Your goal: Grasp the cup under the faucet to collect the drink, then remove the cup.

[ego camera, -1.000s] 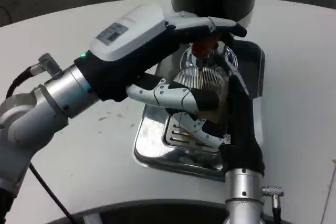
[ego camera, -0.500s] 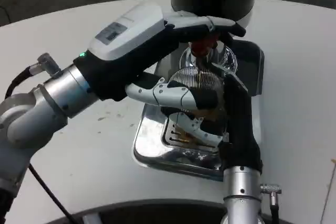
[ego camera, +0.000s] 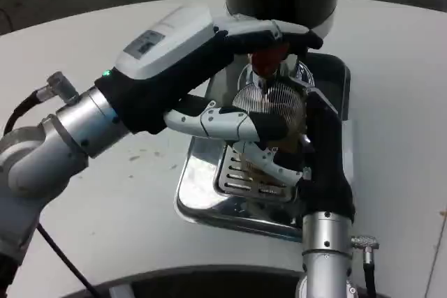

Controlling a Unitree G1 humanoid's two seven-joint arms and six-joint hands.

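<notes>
both hands barely moved: right hand [ego camera: 307, 146] still gripping cup [ego camera: 269, 102], left hand [ego camera: 202, 57] pressing the tap [ego camera: 267, 61], still filling i guess.

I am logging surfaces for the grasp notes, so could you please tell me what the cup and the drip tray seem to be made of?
The cup looks like clear ribbed plastic, possibly glass: fine vertical ridges catch the light and you see through it. The drip tray looks like polished metal, likely stainless steel: mirror-like reflections on its rim and a slotted grate inside.
</notes>
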